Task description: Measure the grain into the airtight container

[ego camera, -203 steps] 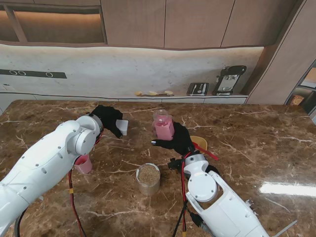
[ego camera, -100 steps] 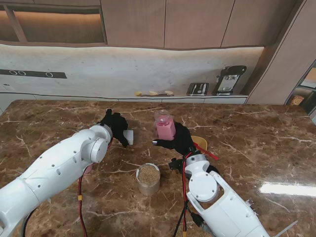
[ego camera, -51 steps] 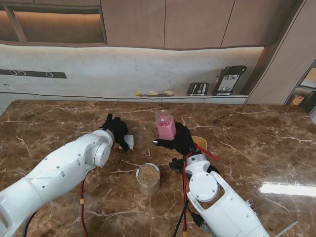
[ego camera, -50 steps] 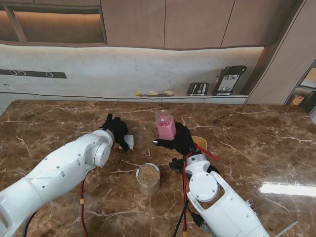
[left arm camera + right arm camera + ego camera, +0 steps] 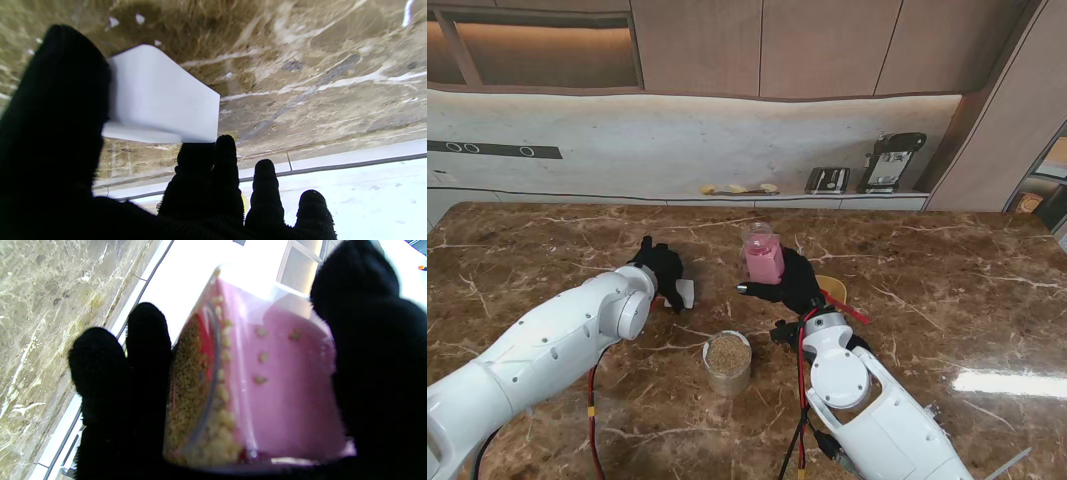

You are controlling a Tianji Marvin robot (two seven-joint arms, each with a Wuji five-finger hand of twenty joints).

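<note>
My right hand (image 5: 791,281) is shut on a clear pink container (image 5: 762,259) and holds it up over the table's middle. The right wrist view shows that container (image 5: 273,386) tilted, with grain lying along one side, gripped between thumb and fingers (image 5: 140,373). My left hand (image 5: 660,268) is partly open at a flat white lid (image 5: 685,292), just to the left of the container. In the left wrist view the lid (image 5: 160,100) is beside the thumb (image 5: 56,110), not pinched. A round glass jar of grain (image 5: 727,362) stands nearer to me, between both arms.
A yellow bowl (image 5: 832,288) with a red-handled utensil (image 5: 849,309) sits right behind my right hand. On the back counter are a toaster (image 5: 827,180) and a coffee machine (image 5: 890,161). The brown marble table (image 5: 947,290) stretches wide to both sides.
My left arm has swung right and nearer to me with the white lid, and now covers the pink cup seen earlier at the left. The right hand and its container barely moved.
</note>
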